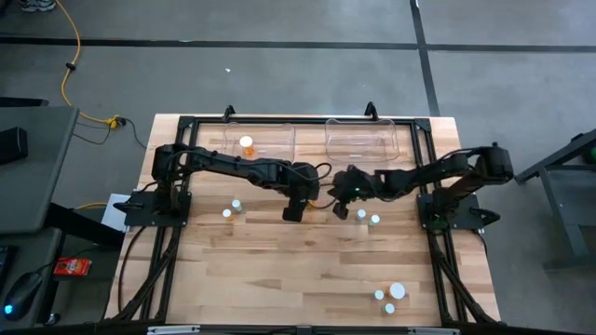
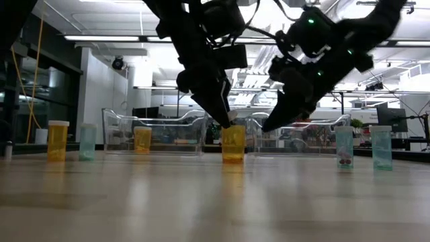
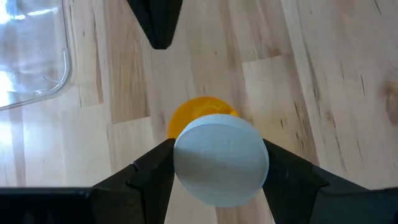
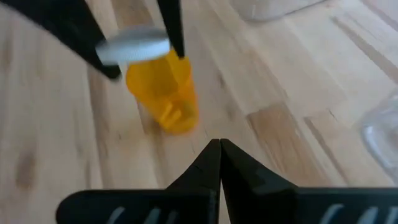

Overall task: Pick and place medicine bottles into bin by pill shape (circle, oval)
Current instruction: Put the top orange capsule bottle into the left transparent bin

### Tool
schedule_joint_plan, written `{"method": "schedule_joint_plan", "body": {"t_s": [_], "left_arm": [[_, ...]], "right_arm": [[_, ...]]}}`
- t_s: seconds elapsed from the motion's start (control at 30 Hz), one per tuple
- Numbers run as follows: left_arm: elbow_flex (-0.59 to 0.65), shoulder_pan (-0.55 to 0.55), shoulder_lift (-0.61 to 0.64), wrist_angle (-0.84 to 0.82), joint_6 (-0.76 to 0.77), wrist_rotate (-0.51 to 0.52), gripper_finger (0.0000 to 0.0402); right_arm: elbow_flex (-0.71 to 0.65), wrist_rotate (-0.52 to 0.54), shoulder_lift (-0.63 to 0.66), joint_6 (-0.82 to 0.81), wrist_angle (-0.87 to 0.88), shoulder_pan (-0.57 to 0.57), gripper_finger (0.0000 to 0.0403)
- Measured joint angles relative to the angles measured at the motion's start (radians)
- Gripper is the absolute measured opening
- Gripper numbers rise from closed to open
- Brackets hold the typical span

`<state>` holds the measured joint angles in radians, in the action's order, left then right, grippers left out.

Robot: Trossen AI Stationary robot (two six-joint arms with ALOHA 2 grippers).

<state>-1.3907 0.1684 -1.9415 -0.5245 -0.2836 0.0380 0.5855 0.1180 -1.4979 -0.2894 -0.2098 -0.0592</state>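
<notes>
You are mid-pick: your left gripper clasps the white cap of the orange plastic medicine bottle at table centre. Right gripper waits clenched, empty, at its three o'clock. Next, lift toward the clear plastic bins at twelve.

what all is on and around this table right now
table: one, light wood
bins: two, clear, side by side at the far edge
binned bottle: one, orange, in the left-hand bin
gripped bottle: one, orange, white cap, table centre
left pair: two bottles, orange and teal, left of centre
right pair: two bottles, teal, right of centre
corner bottles: three, white caps, near right corner
cable: one, yellow, on the floor
left end effector: closed on the gripped bottle's cap
right end effector: shut, empty, beside it
</notes>
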Motion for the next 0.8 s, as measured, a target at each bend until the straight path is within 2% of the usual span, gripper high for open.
{"method": "schedule_joint_plan", "body": {"t_s": [0.1,0.27,0.53,0.8], "left_arm": [[0.0,0.0,0.0,0.0,0.001,0.0,0.0198],[0.0,0.0,0.0,0.011,0.001,0.0,0.0198],[0.0,0.0,0.0,0.004,-0.002,0.0,0.0198],[0.0,0.0,0.0,-0.002,-0.008,0.016,0.0198]], "right_arm": [[-0.059,-0.014,-0.022,-0.056,-0.146,0.0,0.0],[-0.068,-0.029,-0.094,-0.08,-0.261,0.009,0.0],[-0.019,-0.07,-0.234,-0.096,-0.336,0.016,0.0],[-0.014,-0.07,-0.259,-0.095,-0.397,0.016,0.0]]}}
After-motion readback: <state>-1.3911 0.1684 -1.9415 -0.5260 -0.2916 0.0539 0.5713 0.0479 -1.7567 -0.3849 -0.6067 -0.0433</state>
